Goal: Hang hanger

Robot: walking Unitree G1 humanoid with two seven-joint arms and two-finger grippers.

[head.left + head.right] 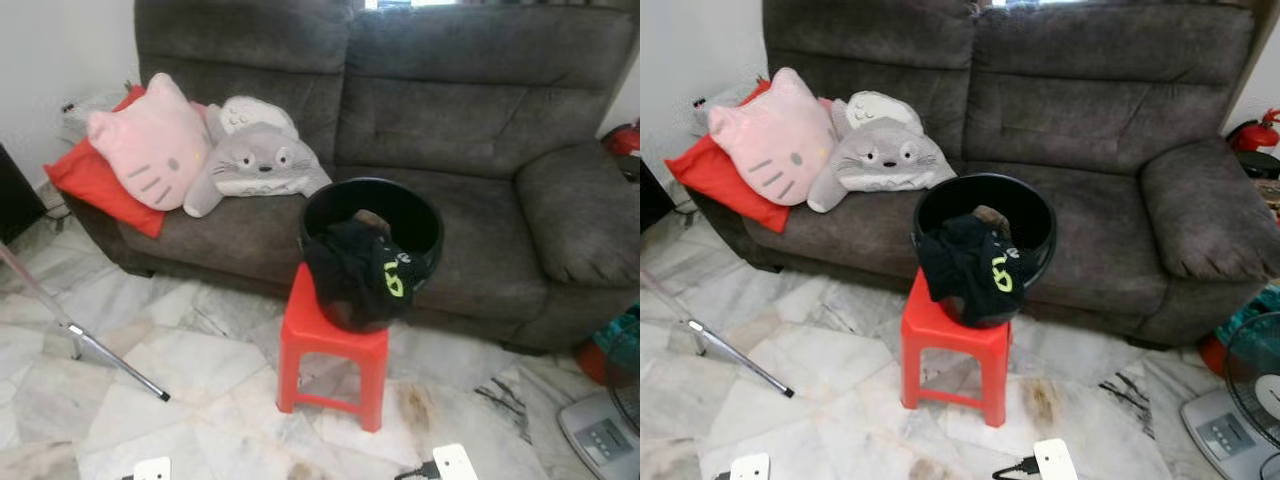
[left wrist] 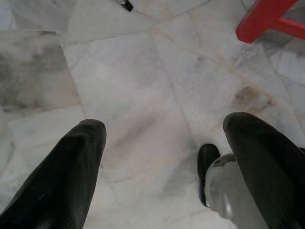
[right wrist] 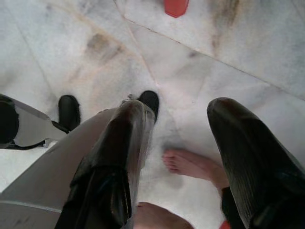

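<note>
A black bucket stands on a red plastic stool in front of a grey sofa. A black garment with a yellow-green print hangs over the bucket's near rim, and a small brown piece pokes up behind it; I cannot tell what it is. No hanger can be made out. My left gripper hangs open above the marble floor, with a leg of the stool beyond it. My right gripper hangs open too, over the floor.
Pink, grey and red cushions lie at the sofa's left end. A metal pole with a foot slants across the floor on the left. A fan stands at the right. A person's bare foot is on the floor below my right gripper.
</note>
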